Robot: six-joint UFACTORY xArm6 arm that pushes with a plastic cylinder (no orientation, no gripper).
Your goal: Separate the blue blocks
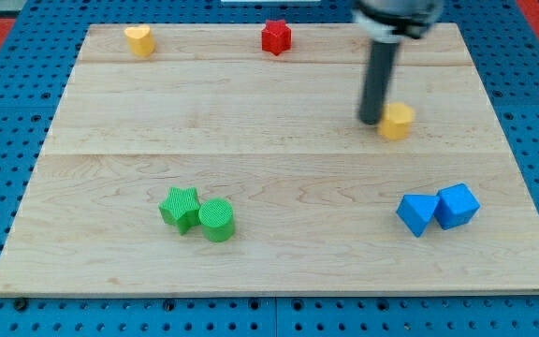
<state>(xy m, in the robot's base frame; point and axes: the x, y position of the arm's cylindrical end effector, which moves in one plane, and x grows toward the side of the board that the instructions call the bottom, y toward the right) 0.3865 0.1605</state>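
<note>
Two blue blocks sit touching at the view's lower right: a blue triangular block (416, 213) on the left and a blue cube (458, 205) on the right. My tip (371, 121) is the lower end of a dark rod in the upper right. It stands well above the blue blocks in the view, right beside the left side of a yellow block (398, 121).
A green star block (181, 207) touches a green cylinder (217, 220) at the lower left. A yellow heart-shaped block (139, 39) sits at the top left. A red star block (276, 36) sits at the top middle. The wooden board (251, 271) lies on a blue pegboard.
</note>
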